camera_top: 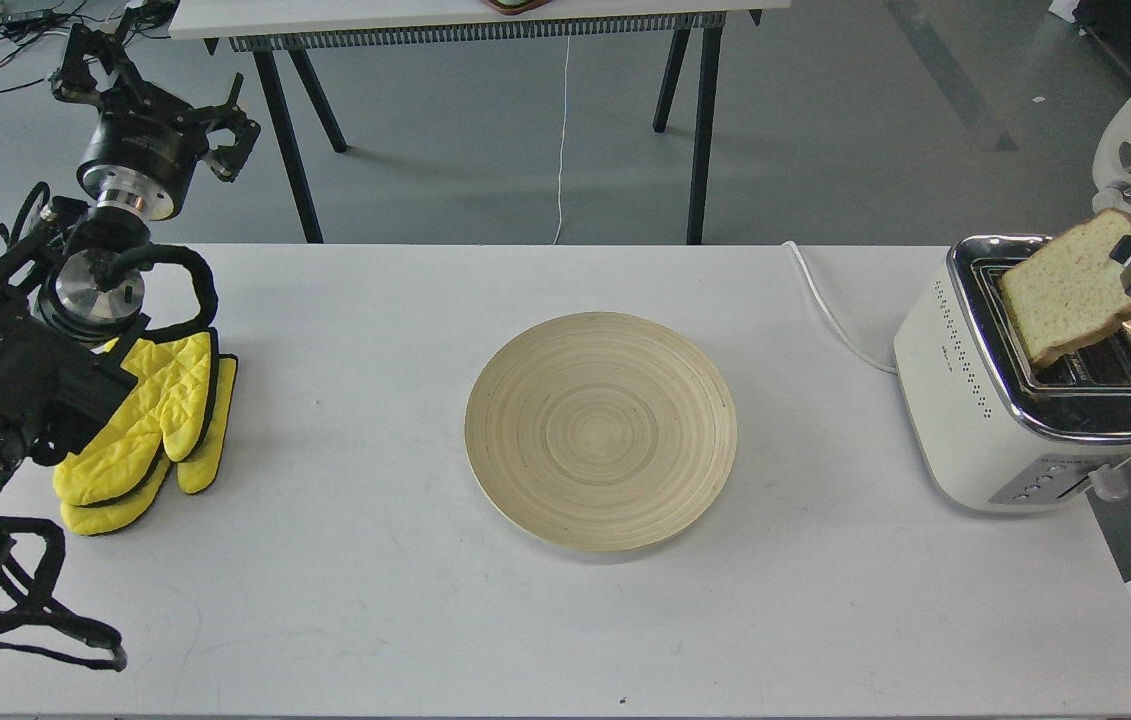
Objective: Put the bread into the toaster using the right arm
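Clearly the right gripper [1130, 268] is clamped on the bread [1075, 290], held tilted with its lower corner in a slot of the toaster [985, 400]; the left gripper [140, 80] hovers apart, fingers spread.

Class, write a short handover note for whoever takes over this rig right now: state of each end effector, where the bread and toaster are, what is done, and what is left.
Right end effector: shut on the pale square bread slice with brown crust, entering from the right edge.
Left end effector: raised at far left above the yellow quilted oven mitts, holding nothing; open.
Bread: tilted, its lower corner at a slot of the cream-white boxy toaster with chrome top.
Round pale wooden plate: bare, mid-table.
Done: bread carried to the toaster.
Left: straighten it, lower it fully, release.
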